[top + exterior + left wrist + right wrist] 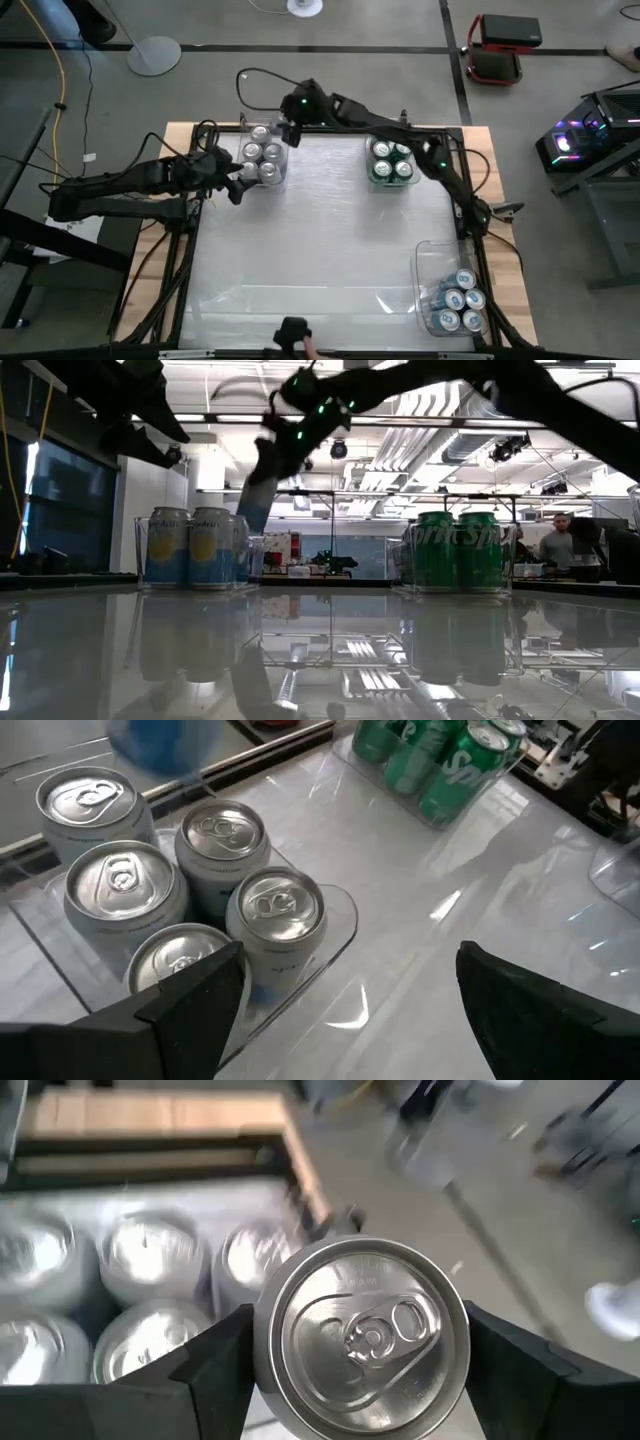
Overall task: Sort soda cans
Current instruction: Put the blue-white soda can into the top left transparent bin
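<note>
Round silver-topped can (362, 1335) — probably metal — in right hand (355, 1350).

Table (320, 250); three clear bins (437, 262) of cans (392, 160).

Three clear rectangular plastic bins (430, 262) sit on the glossy white tabletop (320, 240); a red-and-black case (497, 47) stands on the grey floor beyond

Bright overhead light, table (320, 230) glare (blurred wrist view)
</note>
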{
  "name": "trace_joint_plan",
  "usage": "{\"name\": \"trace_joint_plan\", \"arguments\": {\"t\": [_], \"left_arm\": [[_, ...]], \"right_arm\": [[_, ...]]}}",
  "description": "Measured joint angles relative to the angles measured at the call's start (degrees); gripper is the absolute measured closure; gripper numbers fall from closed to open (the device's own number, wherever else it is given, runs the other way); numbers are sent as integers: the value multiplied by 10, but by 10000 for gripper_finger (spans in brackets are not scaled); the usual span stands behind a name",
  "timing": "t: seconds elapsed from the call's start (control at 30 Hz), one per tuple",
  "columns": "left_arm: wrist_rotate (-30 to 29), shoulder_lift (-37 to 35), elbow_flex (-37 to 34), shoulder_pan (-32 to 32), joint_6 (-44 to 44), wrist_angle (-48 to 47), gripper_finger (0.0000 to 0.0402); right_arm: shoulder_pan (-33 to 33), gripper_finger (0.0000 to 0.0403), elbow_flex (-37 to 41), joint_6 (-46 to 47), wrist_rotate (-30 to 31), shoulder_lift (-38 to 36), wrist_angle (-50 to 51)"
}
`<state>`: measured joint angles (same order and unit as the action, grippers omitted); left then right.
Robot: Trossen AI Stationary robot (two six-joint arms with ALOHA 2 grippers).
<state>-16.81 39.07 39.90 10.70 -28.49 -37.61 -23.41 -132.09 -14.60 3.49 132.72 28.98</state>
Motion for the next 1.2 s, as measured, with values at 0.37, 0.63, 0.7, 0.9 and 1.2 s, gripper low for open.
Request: {"name": "trace_joint_plan", "arguments": {"t": [0.37, 0.63, 0.7, 0.9, 1.2], "left_arm": [[-4, 0, 0, 0, 2, -2, 62], [-5, 0, 0, 0, 5, 3, 62], [-5, 0, 0, 0, 5, 4, 62], [-6, 0, 0, 0, 6, 15, 62], [-6, 1, 0, 0, 2, 15, 62]], "right_arm": [[-21, 126, 37, 14, -59, 43, -9], [-29, 126, 39, 22, -102, 43, -18], [-32, 124, 39, 22, -109, 43, -20], [-35, 112, 39, 23, -125, 58, -38], [-38, 109, 39, 22, -138, 66, -39]]}}
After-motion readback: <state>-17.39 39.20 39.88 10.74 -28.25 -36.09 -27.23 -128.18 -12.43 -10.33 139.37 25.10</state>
